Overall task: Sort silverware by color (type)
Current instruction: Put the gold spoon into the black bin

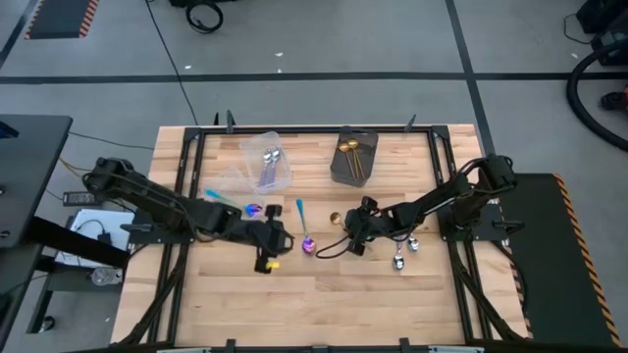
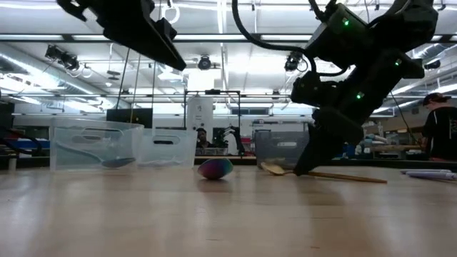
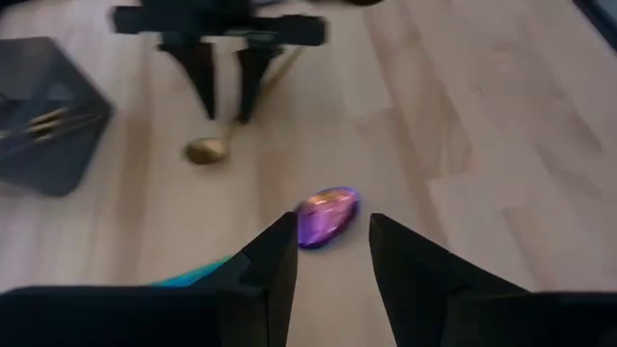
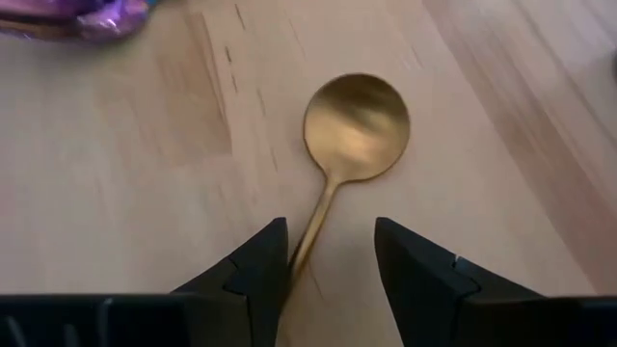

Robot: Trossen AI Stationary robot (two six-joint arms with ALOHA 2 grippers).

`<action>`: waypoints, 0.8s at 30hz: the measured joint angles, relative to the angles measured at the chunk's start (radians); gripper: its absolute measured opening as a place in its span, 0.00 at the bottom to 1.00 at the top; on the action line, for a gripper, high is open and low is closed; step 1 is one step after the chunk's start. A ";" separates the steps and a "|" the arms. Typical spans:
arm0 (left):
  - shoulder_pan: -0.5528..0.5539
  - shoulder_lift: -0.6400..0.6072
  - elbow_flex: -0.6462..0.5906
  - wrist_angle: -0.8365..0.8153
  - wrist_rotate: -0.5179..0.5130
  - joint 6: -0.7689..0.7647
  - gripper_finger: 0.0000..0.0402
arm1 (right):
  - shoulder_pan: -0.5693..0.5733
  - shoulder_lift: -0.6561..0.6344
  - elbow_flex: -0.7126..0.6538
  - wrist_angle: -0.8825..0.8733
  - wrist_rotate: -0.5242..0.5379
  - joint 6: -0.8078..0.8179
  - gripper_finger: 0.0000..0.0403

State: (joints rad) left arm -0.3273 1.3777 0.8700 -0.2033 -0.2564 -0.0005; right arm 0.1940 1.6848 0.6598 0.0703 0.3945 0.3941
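Step in hand: gold spoon point(image 4: 355, 125) being approached on tabletop point(image 1: 392, 294). Right gripper point(image 4: 331, 253) lowered, unclenched, handle straddled. Closing and lift toward dark grey box point(image 1: 354, 155) judged next. Left gripper point(image 3: 331, 253) spread above purple-blue spoon point(image 3: 326, 215). Grippers near each other; room tight, spoons around.

left end effector point(image 3: 331, 253) – open, raised | right end effector point(image 4: 331, 258) – open, low
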 joint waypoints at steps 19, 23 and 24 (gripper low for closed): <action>-0.081 0.128 -0.101 0.246 -0.006 0.036 0.34 | 0.000 0.056 0.003 0.018 -0.022 0.038 0.35; -0.084 0.125 -0.188 0.390 -0.008 0.038 0.34 | 0.001 0.056 0.003 0.011 -0.024 0.057 0.26; -0.084 0.125 -0.207 0.425 -0.010 0.039 0.34 | 0.002 0.057 0.003 0.010 -0.024 0.057 0.23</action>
State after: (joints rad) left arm -0.4110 1.5032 0.6626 0.2213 -0.2667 0.0382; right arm 0.1957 1.7416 0.6628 0.0802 0.3702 0.4515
